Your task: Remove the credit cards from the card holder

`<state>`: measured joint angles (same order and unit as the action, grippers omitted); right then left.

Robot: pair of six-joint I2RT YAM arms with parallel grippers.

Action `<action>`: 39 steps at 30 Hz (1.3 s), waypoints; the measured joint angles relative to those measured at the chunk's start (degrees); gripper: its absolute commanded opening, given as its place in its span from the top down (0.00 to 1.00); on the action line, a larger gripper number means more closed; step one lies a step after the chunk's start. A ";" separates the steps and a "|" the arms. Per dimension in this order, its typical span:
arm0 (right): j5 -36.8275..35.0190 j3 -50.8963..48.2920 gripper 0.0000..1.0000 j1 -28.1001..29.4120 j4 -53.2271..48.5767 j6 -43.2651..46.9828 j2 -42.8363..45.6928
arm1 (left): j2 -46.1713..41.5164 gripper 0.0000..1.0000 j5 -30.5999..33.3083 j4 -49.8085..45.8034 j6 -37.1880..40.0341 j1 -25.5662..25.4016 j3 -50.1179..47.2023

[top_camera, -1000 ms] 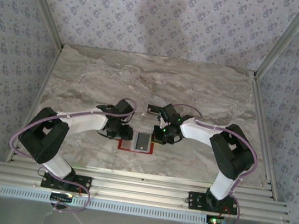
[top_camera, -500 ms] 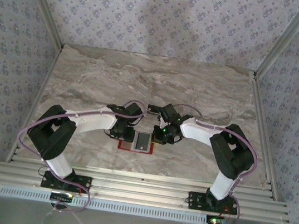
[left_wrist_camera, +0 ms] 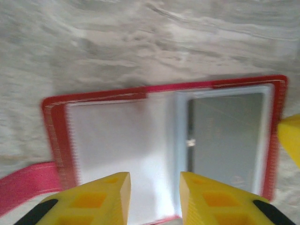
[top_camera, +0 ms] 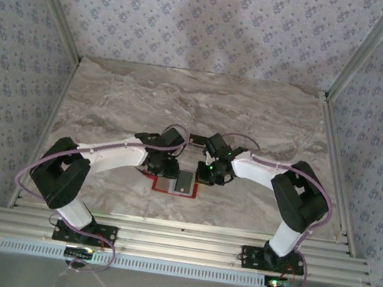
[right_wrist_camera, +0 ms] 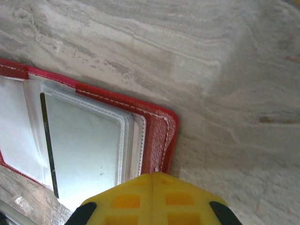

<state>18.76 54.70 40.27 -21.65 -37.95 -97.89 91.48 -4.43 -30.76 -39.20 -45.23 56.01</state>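
Holder [top_camera: 175, 182]: open flat on tabletop [top_camera: 184, 99], between claws. Cards [left_wrist_camera: 225, 136]: one in right sleeve, one out. Left claw [left_wrist_camera: 153, 183]: part spread over holder's left half, nothing pinched. Right claw [right_wrist_camera: 152, 183]: pressed together at holder's right edge. Remaining: the card in the right sleeve.

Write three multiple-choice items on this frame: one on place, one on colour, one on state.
1. Where does the card holder lie?
A. flat on the table, between the two arms
B. against the back wall
C. lifted in the air

2. What colour is the holder's border?
A. blue
B. red
C. black

3. How do the right claw's jaws stand?
A. wide apart
B. shut together
C. clamped on a loose card

Answers:
1 A: the top view shows it flat on the marble, with the left claw and the right claw at its sides.
2 B: both wrist views show a red stitched rim.
3 B: the right wrist view shows its yellow fingers meeting with no gap, above the holder's edge.
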 measured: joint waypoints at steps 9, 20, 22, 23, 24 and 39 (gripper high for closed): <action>-0.48 0.00 0.92 1.03 -0.81 -0.28 1.46 | 0.24 0.75 -10.86 9.25 -2.32 2.01 -3.74; 0.13 0.37 0.90 2.25 0.02 -1.16 -1.27 | 1.40 0.79 -14.84 14.16 -3.56 3.30 -6.01; 0.15 0.39 0.90 2.25 0.24 -1.29 -1.42 | 1.70 0.79 -15.54 14.80 -3.85 3.56 -6.36; 0.15 0.39 0.90 2.25 0.37 -1.29 -1.49 | 1.75 0.79 -15.76 14.97 -3.93 3.63 -6.47; 0.15 0.44 0.90 2.25 0.48 -1.27 -1.57 | 1.84 0.79 -15.82 15.13 -3.96 3.67 -6.54; 0.35 0.66 0.90 2.25 0.68 -1.27 -2.03 | 2.86 0.79 -15.30 15.30 -3.74 3.72 -6.54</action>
<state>19.11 55.35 42.52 -20.97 -39.22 -99.92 94.35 -19.73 -15.46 -42.94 -41.52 49.47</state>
